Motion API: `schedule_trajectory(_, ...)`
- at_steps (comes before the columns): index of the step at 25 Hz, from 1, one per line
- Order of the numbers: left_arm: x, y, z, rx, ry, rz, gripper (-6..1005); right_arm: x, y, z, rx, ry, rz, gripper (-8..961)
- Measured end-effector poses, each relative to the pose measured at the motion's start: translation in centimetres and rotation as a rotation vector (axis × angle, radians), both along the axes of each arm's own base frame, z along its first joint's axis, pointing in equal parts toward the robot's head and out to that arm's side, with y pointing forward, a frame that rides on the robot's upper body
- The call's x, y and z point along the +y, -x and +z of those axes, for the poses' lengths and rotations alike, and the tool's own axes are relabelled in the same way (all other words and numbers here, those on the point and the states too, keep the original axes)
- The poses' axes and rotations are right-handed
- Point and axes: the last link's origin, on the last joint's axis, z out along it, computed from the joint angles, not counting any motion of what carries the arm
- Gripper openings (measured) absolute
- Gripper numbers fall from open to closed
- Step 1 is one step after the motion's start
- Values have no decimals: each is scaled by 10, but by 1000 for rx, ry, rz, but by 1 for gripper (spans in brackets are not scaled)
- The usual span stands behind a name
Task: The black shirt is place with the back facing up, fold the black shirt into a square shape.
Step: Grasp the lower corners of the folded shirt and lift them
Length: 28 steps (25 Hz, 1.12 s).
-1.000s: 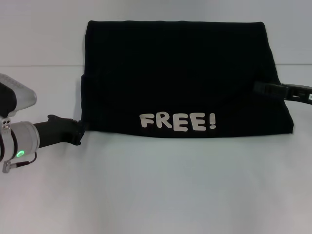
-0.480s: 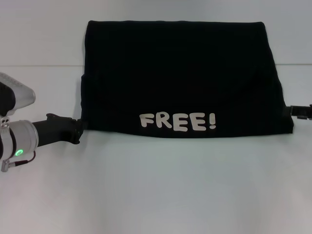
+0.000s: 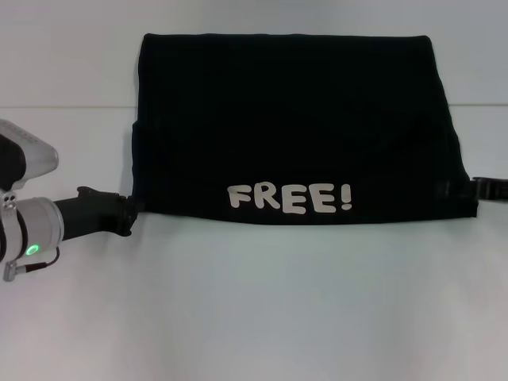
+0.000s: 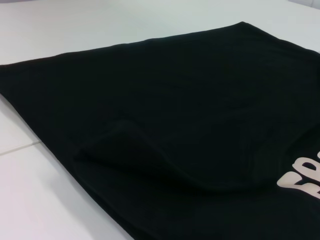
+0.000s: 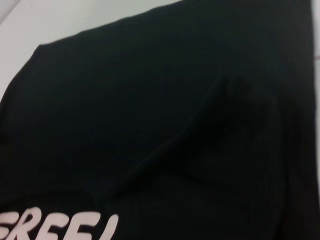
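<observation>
The black shirt (image 3: 294, 127) is lying flat on the white surface (image 3: 262, 309), already folded into a wide rectangular block that is taking up the middle and far part of the head view. Its pale "FREE!" lettering (image 3: 290, 198) is facing up and sitting close to the near edge of the cloth, a little right of centre. The left gripper (image 3: 127, 213) is reaching in low from the robot's left, its dark tip sitting at the near left corner of the shirt and seeming to touch the cloth edge there; whether its jaws are open, closed or pinching the fabric cannot be told from these views. The right gripper (image 3: 486, 189) is showing only as a dark sliver at the right edge of the head view, just beside the shirt's near right corner, and the state of its jaws cannot be told either. In the left wrist view the shirt (image 4: 165, 115) is filling most of the picture, with a soft raised fold in the cloth near the camera and the surface (image 4: 45, 200) showing alongside. In the right wrist view the shirt (image 5: 165, 115) is filling nearly everything, with a creased ridge running across it and part of the lettering (image 5: 60, 226) showing at the edge.
</observation>
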Motion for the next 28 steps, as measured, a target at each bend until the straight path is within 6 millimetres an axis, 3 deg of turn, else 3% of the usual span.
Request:
schedule_trajectory(5, 1, -1, 1, 4, -3, -5, 3, 0, 3, -10, -19, 28, 9, 661)
schedule_trajectory(16, 2, -2, 0, 5, -1, -8, 7, -5, -7, -7, -39, 19, -7, 473)
schedule_trajectory(27, -3, -2, 8, -43, 5, 14, 11, -14, -14, -1, -35, 34, 16, 33)
schedule_trajectory(28, -5, -1, 9, -47, 6, 15, 12, -16, -17, 1, -34, 34, 14, 33)
